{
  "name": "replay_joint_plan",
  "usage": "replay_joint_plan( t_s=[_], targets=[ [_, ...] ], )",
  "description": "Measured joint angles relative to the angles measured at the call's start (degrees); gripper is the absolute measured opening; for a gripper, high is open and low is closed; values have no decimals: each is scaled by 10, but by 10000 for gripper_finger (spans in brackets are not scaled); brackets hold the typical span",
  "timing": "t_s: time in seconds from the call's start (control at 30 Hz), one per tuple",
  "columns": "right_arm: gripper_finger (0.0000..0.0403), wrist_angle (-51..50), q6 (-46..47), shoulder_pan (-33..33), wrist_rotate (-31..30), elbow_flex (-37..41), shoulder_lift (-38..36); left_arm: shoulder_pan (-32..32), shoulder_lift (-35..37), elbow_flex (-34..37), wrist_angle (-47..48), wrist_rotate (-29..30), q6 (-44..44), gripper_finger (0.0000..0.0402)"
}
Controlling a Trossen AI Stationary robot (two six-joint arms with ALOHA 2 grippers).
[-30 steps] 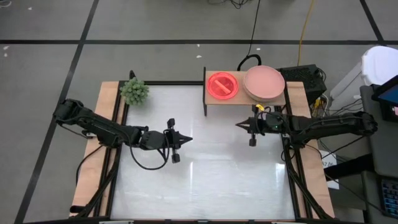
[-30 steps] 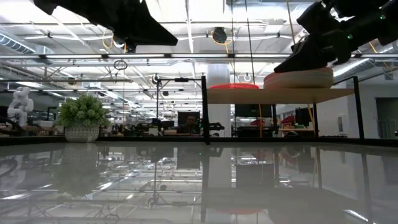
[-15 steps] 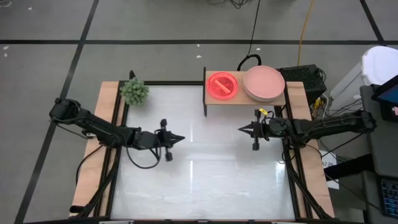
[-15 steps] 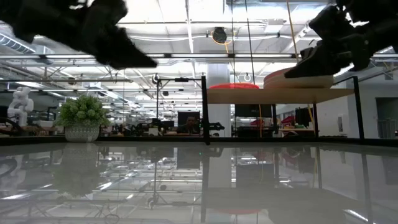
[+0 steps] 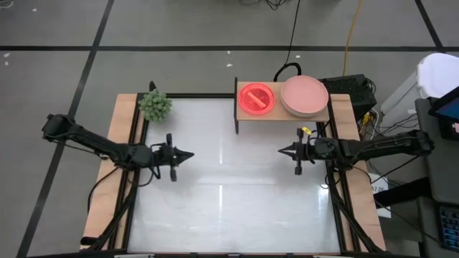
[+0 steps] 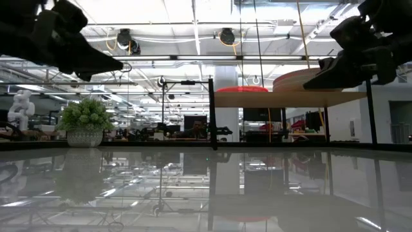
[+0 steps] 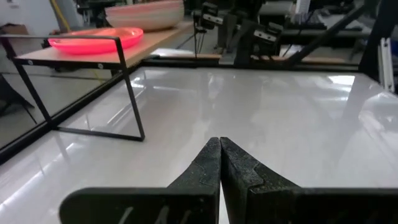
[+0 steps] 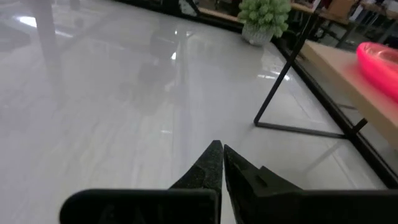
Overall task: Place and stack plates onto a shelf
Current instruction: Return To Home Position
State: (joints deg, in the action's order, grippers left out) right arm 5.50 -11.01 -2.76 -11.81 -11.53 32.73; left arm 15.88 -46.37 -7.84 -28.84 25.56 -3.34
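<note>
Two stacks of round plates sat side by side on the small shelf [image 5: 287, 117], a light wood top on thin dark legs. Glowing, translucent orange-pink plates [image 5: 257, 98] lay beside a taller pile of matte salmon plates [image 5: 305, 95]. Above the glossy white table [image 5: 229, 208], the left gripper [image 5: 190, 154] and the right gripper [image 5: 280, 150] hung empty, their dark pointed fingers pressed together.

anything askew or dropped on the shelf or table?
Nothing stands out. Translucent neon orange-red plates sit stacked flat on the small wood-topped shelf beside larger salmon-pink plates, both level. Left gripper and right gripper hang shut and empty over the white table.
</note>
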Motion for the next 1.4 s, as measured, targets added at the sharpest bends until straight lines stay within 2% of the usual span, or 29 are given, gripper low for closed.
replay_joint_plan(
  t_s=[0.23,0.47,0.67,0.9,1.1,1.3,1.4],
  targets=[
    [0,-24,-6,0,1,1,-31,0,73,52,-2,-16,2,3],
    [0,-39,-23,0,3,1,-67,0,111,73,8,-16,6,3],
    [0,-69,4,0,60,1,-105,0,117,73,16,-17,12,3],
    [0,-107,16,0,56,1,-148,0,117,73,17,-17,11,3],
    [0,-98,15,0,57,20,-165,0,117,73,16,-17,11,3],
    [0,-23,22,0,60,77,-179,0,117,73,16,-17,13,3],
    [0,-19,21,0,59,86,-185,4,117,73,16,-26,31,3]
  ],
)
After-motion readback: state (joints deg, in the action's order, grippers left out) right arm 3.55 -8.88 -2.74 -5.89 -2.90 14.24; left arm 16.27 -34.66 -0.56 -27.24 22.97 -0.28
